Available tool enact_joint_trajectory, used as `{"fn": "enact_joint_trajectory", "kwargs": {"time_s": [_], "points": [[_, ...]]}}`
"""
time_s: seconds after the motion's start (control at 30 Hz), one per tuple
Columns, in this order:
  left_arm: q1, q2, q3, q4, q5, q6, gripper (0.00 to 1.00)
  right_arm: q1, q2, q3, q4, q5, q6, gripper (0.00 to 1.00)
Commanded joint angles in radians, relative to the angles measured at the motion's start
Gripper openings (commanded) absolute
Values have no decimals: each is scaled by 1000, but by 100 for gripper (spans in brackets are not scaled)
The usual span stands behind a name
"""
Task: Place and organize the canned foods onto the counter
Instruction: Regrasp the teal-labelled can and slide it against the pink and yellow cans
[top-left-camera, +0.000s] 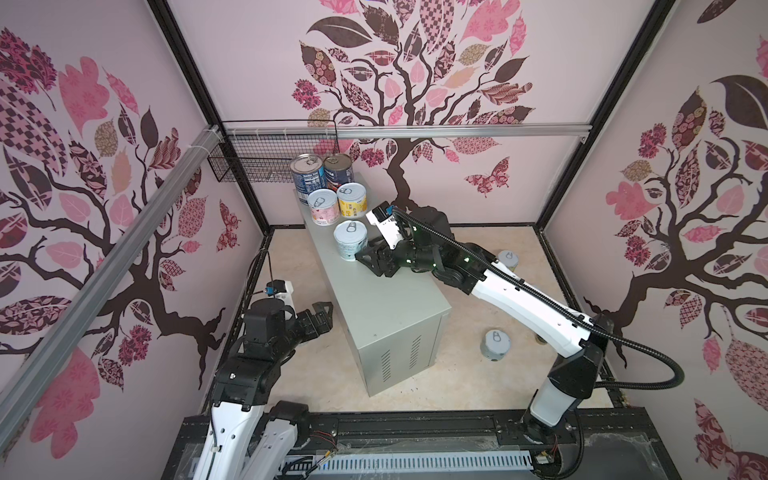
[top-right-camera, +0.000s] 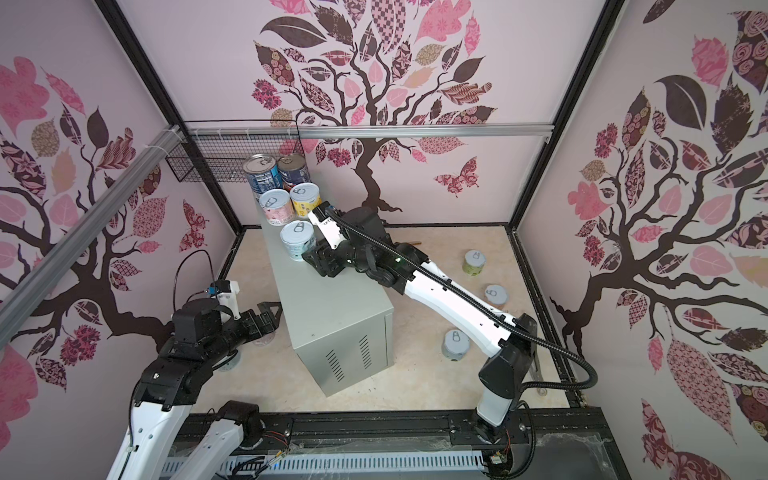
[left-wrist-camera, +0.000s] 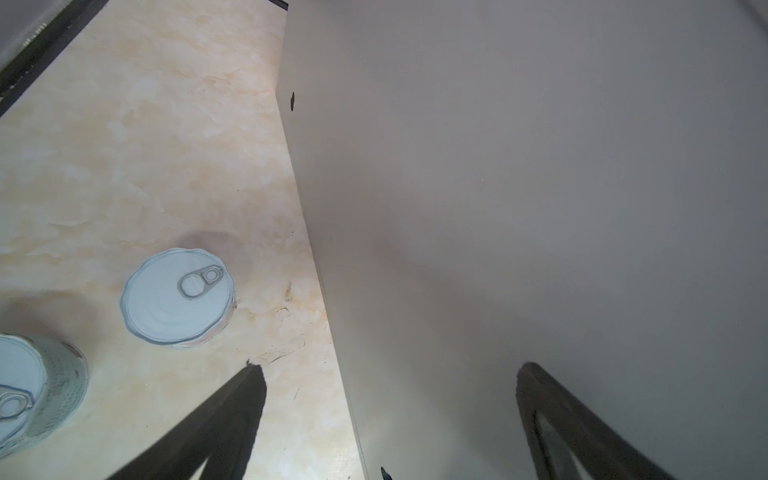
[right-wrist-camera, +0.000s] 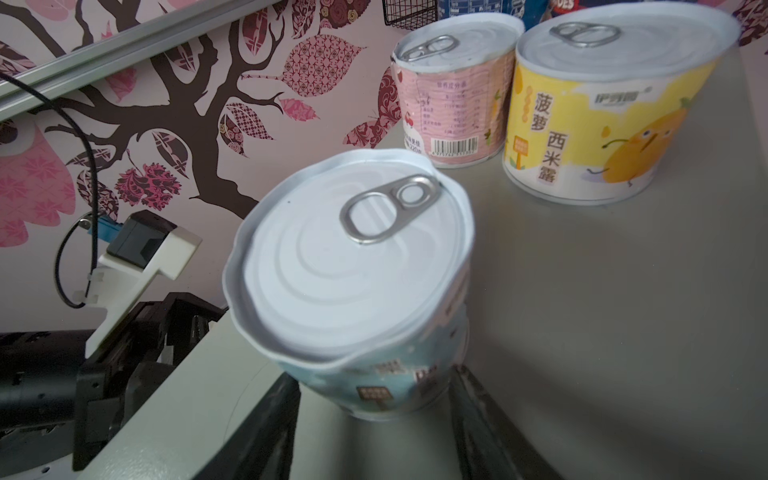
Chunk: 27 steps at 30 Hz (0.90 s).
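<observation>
Right gripper (top-left-camera: 365, 252) at the pale-blue can (top-left-camera: 350, 240) on the counter (top-left-camera: 395, 307).

We see three walls (top-left-camera: 478, 62) papered pale pink, printed with dark brown trees, patterned pink and maroon leaves, and a butterfly (top-left-camera: 488, 178) on the far wall. Black frame posts (top-left-camera: 185, 62) mark the far corners. An aluminium rail (top-left-camera: 457, 132) runs across the far wall, and a second rail (top-left-camera: 104, 271) slants along the left wall. A black wire basket (top-left-camera: 257, 162) hangs at the far rail's left end. The floor (top-left-camera: 436, 374) is beige and marbled, evenly lit with soft shadows. A black track (top-left-camera: 415, 428) borders its near edge.
</observation>
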<state>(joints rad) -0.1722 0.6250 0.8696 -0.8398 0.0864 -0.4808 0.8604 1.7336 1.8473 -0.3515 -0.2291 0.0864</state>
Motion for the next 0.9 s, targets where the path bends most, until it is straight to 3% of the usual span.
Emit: {"fn": "enact_joint_trajectory", "kwargs": {"time_s": [0.0, 0.87], "points": [[-14, 4, 50, 3, -45, 43, 98, -6, 66, 66, 10, -4, 18, 61], [-71, 6, 23, 10, -111, 65, 98, -6, 332, 367, -43, -6, 78, 60]]}}
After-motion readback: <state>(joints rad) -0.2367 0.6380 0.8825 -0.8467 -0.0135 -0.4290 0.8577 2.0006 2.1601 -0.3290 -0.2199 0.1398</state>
